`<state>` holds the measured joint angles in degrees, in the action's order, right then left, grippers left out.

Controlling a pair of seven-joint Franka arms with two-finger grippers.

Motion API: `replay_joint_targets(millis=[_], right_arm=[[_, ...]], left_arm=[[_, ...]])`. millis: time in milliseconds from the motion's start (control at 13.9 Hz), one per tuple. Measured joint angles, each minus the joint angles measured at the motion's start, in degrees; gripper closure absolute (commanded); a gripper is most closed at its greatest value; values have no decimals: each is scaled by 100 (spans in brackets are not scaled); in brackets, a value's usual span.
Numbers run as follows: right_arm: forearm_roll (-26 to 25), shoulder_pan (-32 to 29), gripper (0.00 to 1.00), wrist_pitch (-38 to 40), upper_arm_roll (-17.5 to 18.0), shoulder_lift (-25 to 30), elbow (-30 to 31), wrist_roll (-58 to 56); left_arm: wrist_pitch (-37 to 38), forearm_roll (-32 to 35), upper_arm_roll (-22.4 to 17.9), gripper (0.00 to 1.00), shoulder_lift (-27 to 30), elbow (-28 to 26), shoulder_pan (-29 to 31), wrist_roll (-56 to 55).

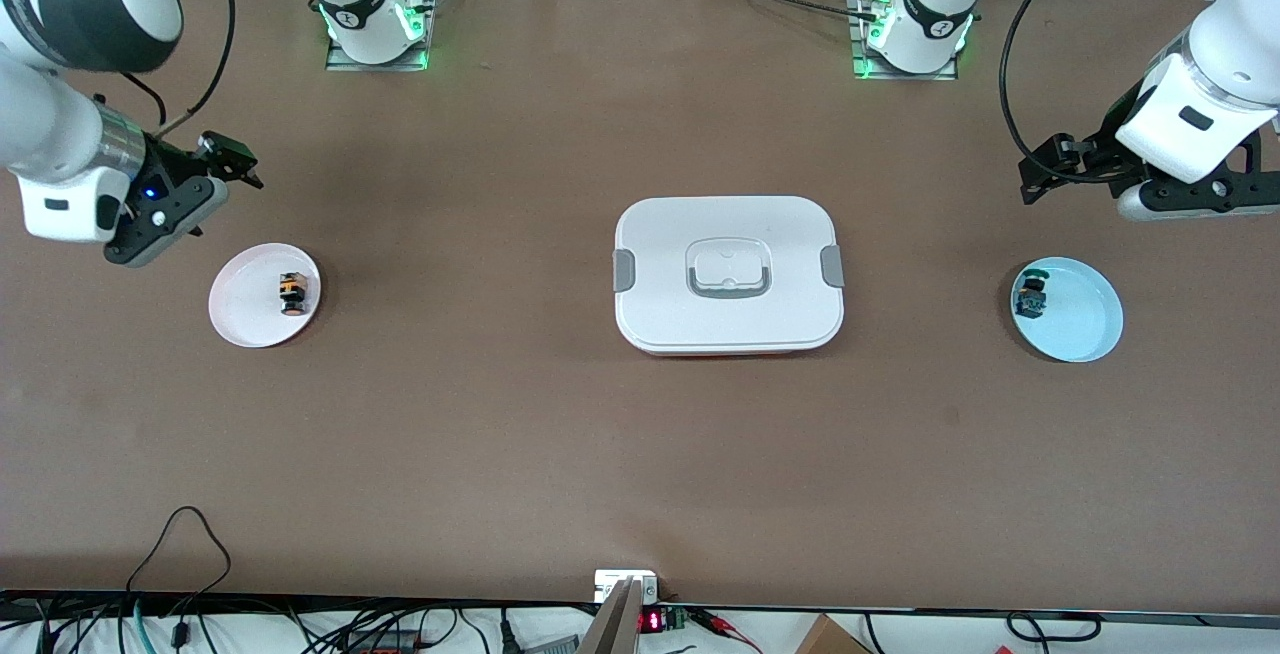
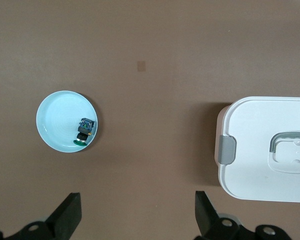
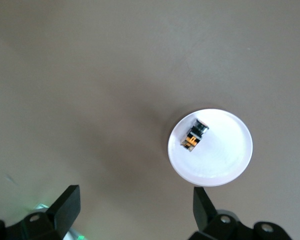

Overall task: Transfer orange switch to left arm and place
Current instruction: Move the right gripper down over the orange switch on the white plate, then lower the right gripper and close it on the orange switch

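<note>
In the front view the brown worktop (image 1: pixel 560 454) carries one white box (image 1: pixel 728 274) at its middle, two plates and two small components. One orange switch (image 1: pixel 291 293) lies on the pale pink plate (image 1: pixel 245 319) toward the right arm's end; one dark blue-green component (image 1: pixel 1031 295) lies on the light blue plate (image 1: pixel 1080 319) toward the left arm's end. The right claw (image 1: pixel 232 160) hangs in the air beside the pink plate with its arm bent down from above, and the left claw (image 1: pixel 1050 169) hangs above the worktop near the blue plate, its wrist pointing almost straight down. In the left wrist view the left claw's fingers (image 2: pixel 70 216) stand spread wide and empty, with the blue plate (image 2: pixel 52 125), the blue-green component (image 2: pixel 84 130) and one end of the box (image 2: pixel 260 150) below. In the right wrist view the right claw's fingers (image 3: pixel 67 205) are likewise spread and hold nothing, above bare worktop just beside the pink plate (image 3: pixel 222 160) holding the orange switch (image 3: pixel 195 135).
</note>
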<state>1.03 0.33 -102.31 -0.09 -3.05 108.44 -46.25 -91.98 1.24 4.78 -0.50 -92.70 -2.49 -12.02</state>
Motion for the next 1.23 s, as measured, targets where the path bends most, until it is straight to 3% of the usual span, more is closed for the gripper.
replay_joint_targets(millis=[433,721,938,1226], right_arm=[[-2,-491,0,-1850,-17,-262,1334,-2893],[-3,-757,0,-3074,-19,-1064,1751,-4699],[-3,-861,0,-3726,-20,-1606,1753,-5310],[-3,-878,0,-4130,-18,-1772,1785,-5403]], left_arm=[[40,0,0,0,0,1,0,0],[43,0,1,0,-2,3,0,0],[44,0,1,0,-2,4,0,0],[44,0,-2,0,-2,4,0,0]])
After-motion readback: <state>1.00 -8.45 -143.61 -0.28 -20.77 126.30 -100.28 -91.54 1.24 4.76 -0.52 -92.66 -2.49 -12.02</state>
